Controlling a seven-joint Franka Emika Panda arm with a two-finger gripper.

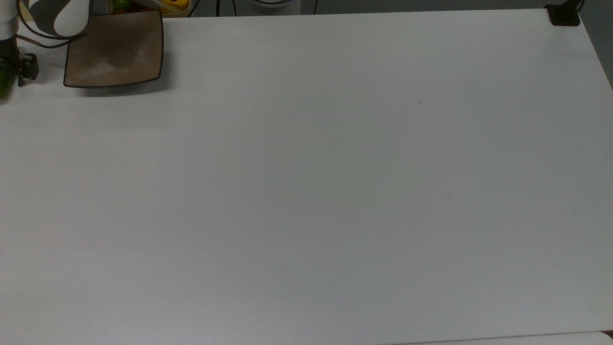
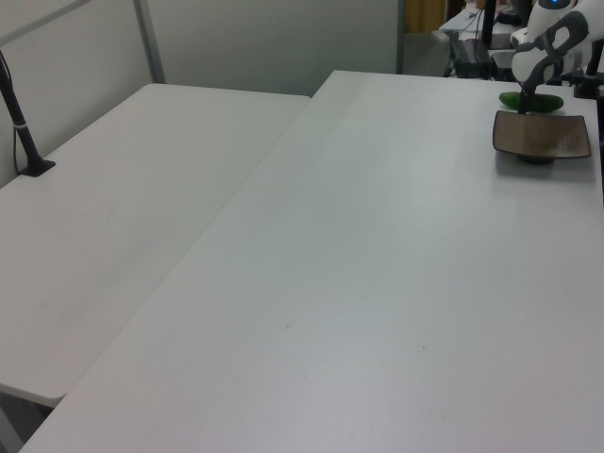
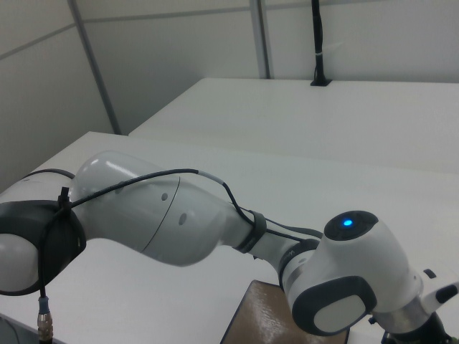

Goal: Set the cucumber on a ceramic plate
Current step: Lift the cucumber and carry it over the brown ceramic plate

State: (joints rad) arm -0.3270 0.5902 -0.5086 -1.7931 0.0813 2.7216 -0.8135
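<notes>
In the top view we see the cucumber (image 1: 4,81) at the far left edge, lying on the white table (image 1: 306,191) well clear of the ceramic plate (image 1: 114,50) to its right. The gripper (image 1: 14,69) sits right at the cucumber; how far its fingers are spread, or whether they grip it, we cannot tell. In the left view the cucumber (image 2: 540,101) lies just behind the plate (image 2: 541,135), with the arm (image 2: 543,42) reaching down onto it. In the right view the arm (image 3: 179,222) stretches over the plate's corner (image 3: 258,319).
</notes>
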